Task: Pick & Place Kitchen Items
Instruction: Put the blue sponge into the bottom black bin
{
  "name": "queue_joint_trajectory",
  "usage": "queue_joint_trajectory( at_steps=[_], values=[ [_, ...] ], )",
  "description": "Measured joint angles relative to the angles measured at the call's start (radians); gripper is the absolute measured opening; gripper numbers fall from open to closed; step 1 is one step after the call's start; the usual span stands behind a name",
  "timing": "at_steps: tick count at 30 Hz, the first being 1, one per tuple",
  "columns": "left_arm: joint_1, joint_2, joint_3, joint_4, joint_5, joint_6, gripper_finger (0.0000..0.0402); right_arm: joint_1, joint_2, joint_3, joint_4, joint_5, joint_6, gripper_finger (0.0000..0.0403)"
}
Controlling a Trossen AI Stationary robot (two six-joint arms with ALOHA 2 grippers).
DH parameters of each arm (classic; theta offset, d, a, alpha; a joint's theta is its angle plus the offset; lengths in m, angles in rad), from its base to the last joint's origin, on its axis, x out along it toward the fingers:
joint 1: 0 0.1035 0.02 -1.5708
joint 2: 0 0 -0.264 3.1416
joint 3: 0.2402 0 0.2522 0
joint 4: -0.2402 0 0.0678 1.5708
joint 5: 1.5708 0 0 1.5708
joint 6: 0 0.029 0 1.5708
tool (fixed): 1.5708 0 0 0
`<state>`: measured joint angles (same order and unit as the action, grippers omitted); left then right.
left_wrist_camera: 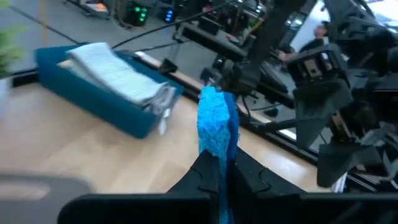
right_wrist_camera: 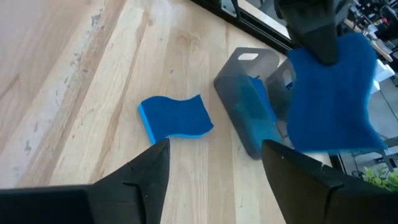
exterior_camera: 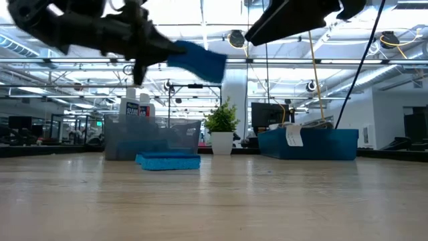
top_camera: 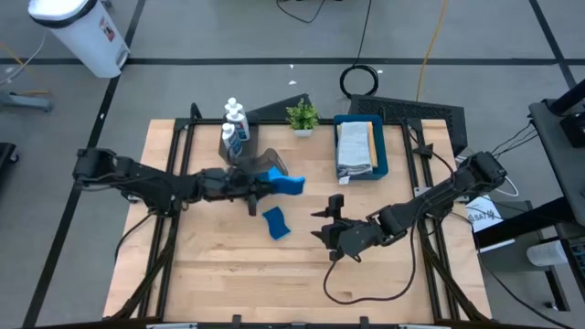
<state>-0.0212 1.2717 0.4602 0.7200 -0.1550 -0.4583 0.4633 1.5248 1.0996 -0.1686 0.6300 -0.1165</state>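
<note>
- High view: your left gripper (top_camera: 274,182) is clamped on a blue sponge (top_camera: 291,185), held just beside the grey bin (top_camera: 259,165) at the back of the table (top_camera: 210,274). A second sponge (top_camera: 276,223) lies flat on the wood nearer the front. Your right gripper (top_camera: 331,226) hovers near that loose sponge with its fingers spread and nothing between them. White bottles (top_camera: 235,121) stand behind the bin, and folded cloths (top_camera: 355,146) lie in the blue tray (top_camera: 381,151).
- Low view: the held sponge (exterior_camera: 198,60) hangs well above the table, clear of the bin (exterior_camera: 152,138); the other sponge (exterior_camera: 168,161) rests on the table in front of the bin.
- Left wrist view: the sponge (left_wrist_camera: 217,124) stands on edge between the closed fingers (left_wrist_camera: 203,175), pinched at its lower end.
- Right wrist view: the loose sponge (right_wrist_camera: 175,117) lies ahead of the parted fingers (right_wrist_camera: 142,169), apart from them. The bin stands upright, with another blue piece inside.
- Step in hand, as I judge it: you are carrying one sponge, likely toward the bin or out of it; I cannot tell which.
- Next, keep the left grip firm, and if the sponge is going in, bring it over the bin before opening.
</note>
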Motion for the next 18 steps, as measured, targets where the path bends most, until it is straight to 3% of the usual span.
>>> queue_joint_trajectory(
  at_steps=[7, 13, 18],
  values=[
    [-0.001, -0.17, -0.24, 0.139, -0.212, -0.121, 0.0012, -0.001, 0.0, 0.0, -0.008, -0.002, 0.0, 0.0205],
    [-0.032, -0.205, -0.408, 0.21, -0.409, -0.251, 0.0016, -0.006, 0.0, 0.0, -0.008, -0.002, 0.0, 0.0197],
    [-0.041, -0.205, -0.433, 0.195, -0.414, -0.282, 0.0009, -0.006, 0.0, 0.0, -0.006, -0.002, 0.0, 0.0196]
  ],
)
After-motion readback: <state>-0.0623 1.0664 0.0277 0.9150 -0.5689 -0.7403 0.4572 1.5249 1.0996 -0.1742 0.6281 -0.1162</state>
